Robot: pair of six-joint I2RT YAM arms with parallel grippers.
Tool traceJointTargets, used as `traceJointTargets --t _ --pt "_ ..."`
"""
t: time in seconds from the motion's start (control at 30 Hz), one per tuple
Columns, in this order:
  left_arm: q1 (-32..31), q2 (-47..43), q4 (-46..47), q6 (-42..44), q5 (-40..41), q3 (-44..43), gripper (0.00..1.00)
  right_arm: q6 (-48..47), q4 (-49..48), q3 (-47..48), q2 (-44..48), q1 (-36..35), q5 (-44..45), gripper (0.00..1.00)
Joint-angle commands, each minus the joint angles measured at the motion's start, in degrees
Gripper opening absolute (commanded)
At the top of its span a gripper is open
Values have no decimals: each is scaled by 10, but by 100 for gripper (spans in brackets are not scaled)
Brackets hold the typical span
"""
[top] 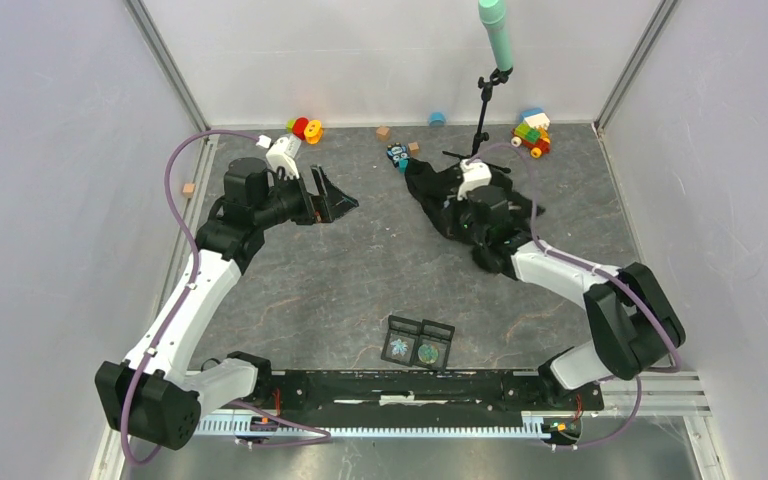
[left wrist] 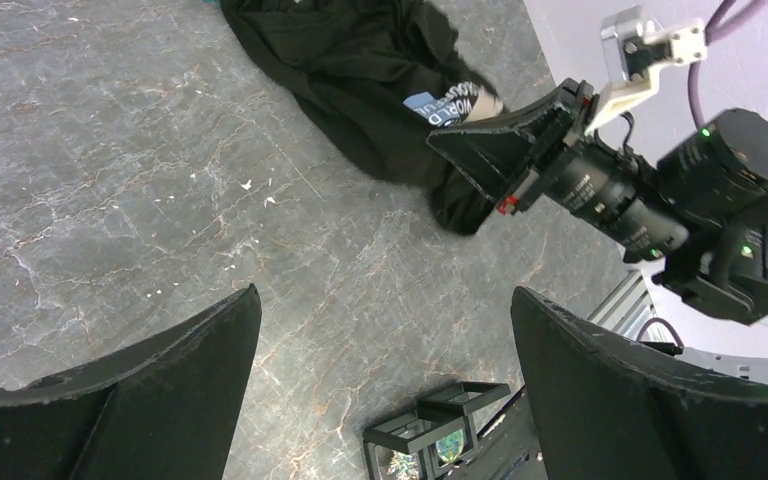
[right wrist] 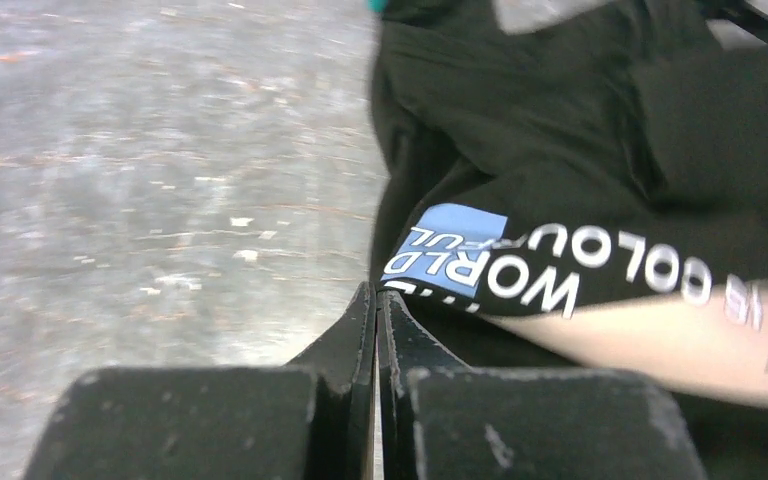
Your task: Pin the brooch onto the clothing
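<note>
6 o'clock, near edge: two small black cases (top: 419, 342) side by side, a bluish item in each, too small to identify.
10 o'clock: left gripper (top: 332, 200) jaws spread wide, nothing between them, held over the bare table (top: 360, 270).
1 o'clock: T-shirt (top: 428, 188) crumpled in a heap, white lettering and a blue patch showing. Right gripper (right wrist: 376, 300) fingers pressed together, tips at the shirt's edge beside the lettering; cannot tell if cloth is pinched.
12 o'clock, far edge: toys (top: 305, 128), mic stand (top: 485, 110).
</note>
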State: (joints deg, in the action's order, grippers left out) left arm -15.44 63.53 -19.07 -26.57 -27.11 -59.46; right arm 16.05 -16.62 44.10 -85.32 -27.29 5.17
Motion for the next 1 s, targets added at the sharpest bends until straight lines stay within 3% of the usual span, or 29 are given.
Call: traceJointTargets --t 0.0,0.17,0.2,0.27,0.33,0.43,0.57,0.7,0.97 --pt "3 2 16 -9 -3 -13 100 6 -26 45 28 -63 1 0" --pt "7 -8 11 1 22 -12 100 -23 -7 111 4 -132 39 3" --pt "8 -8 11 2 24 -11 100 -24 2 120 0 -133 43 10" --pt "8 -5 11 3 26 -11 100 -26 21 131 0 -133 64 39" --pt "8 1 11 2 22 -11 100 -33 32 123 12 -133 83 59" --pt "8 10 11 -2 13 -12 100 -41 46 87 47 -133 121 73" --pt "5 24 3 -2 22 -5 100 -25 73 11 102 -132 182 85" --pt "-4 19 -25 -3 45 32 100 -11 92 -69 150 -130 190 88" --pt "-54 -82 11 -83 121 238 100 33 129 -176 200 -128 136 83"
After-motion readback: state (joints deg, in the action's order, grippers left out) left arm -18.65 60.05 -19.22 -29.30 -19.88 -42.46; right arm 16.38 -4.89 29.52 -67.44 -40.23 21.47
